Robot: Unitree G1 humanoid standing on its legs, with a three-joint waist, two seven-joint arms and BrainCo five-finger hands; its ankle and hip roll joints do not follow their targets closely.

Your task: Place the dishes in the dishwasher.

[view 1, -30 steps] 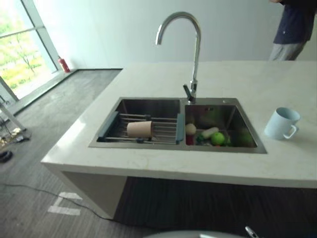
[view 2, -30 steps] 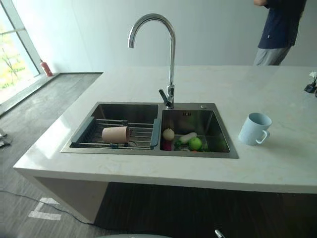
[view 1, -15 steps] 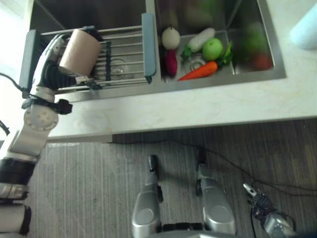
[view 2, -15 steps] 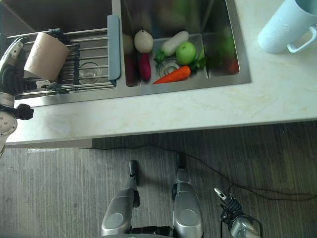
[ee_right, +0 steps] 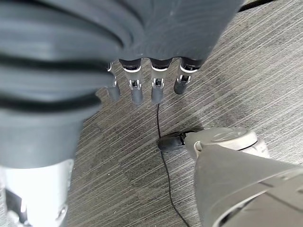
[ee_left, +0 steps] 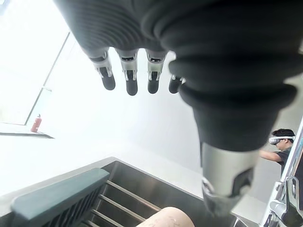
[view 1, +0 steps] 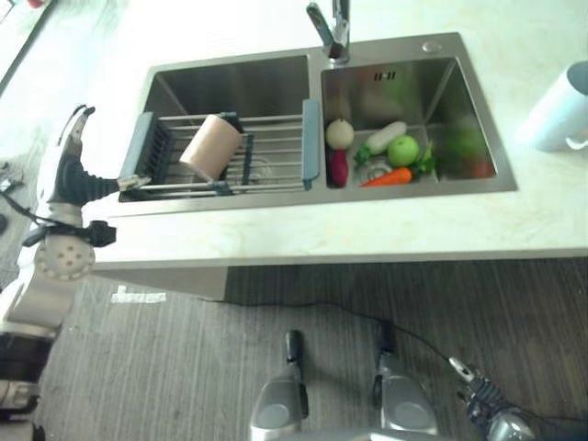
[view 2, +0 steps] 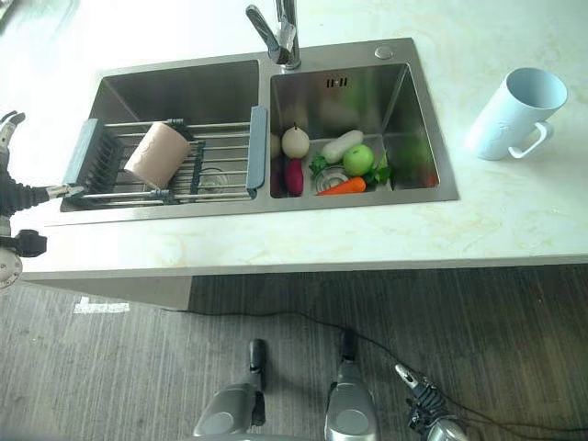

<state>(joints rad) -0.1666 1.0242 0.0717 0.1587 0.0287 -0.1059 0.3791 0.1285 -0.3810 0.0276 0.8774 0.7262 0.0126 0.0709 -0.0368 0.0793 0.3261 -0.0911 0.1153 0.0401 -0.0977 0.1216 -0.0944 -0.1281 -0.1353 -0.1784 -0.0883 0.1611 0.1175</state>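
Observation:
A tan cup [view 1: 211, 147] lies on its side on the wire rack [view 1: 276, 152] that spans the left basin of the steel sink [view 1: 303, 197]. My left hand [view 1: 81, 179] hovers over the counter just left of the rack's end, apart from the cup, its fingers [ee_left: 128, 75] straight and holding nothing. The cup's rim [ee_left: 165, 218] shows beyond them in the left wrist view. A light blue mug [view 2: 510, 115] stands on the counter right of the sink. My right hand [view 1: 487, 412] hangs low by the floor, fingers [ee_right: 142, 90] relaxed and empty.
The right basin holds vegetables and fruit: a carrot [view 2: 344, 186], a green apple [view 2: 358, 159], a purple eggplant [view 2: 294, 175]. The faucet [view 2: 276, 28] rises behind the divider. A person [ee_left: 279, 146] stands beyond the counter.
The camera has shifted. My left hand, close beside the cup half a second ago, now sits left of the rack and apart from it. The cup still lies on the rack.

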